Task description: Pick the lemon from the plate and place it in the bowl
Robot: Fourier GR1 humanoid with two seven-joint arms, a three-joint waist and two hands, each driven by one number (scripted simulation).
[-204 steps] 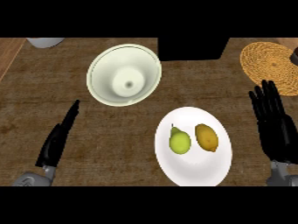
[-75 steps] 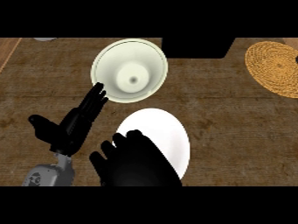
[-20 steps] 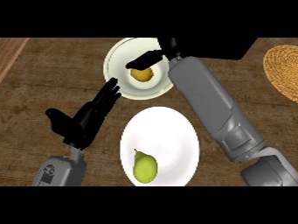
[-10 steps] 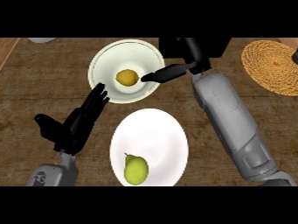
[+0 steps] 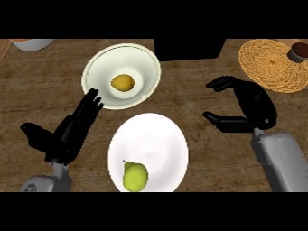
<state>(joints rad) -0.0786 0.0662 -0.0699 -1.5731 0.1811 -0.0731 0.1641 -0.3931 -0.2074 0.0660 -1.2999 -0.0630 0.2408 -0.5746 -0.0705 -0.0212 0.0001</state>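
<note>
The right hand (image 5: 248, 109) hangs over the bare surface (image 5: 203, 67) with its fingers and thumb curled loosely inward and nothing between them. It holds no fruit and touches neither dish, which fits a hand whose carrying job is finished. To its left and a little farther from the robot sits the bowl (image 5: 97, 72), and the lemon (image 5: 122, 82) lies at the bottom of it, near the middle, apart from the hand. The task's thing is thus already where it belongs. Nearer the robot and left of the right hand lies the plate (image 5: 149, 135), with only a pear (image 5: 135, 176) on its near part; the pear is no part of the task, so it makes sense that it stays put. Beyond the right hand, to its right, is a woven mat (image 5: 269, 63) with a small jar (image 5: 301, 50) on it. The left hand (image 5: 69, 131) shows left of the plate, fingers straight and pointing toward the bowl's near rim, at rest and holding nothing.
</note>
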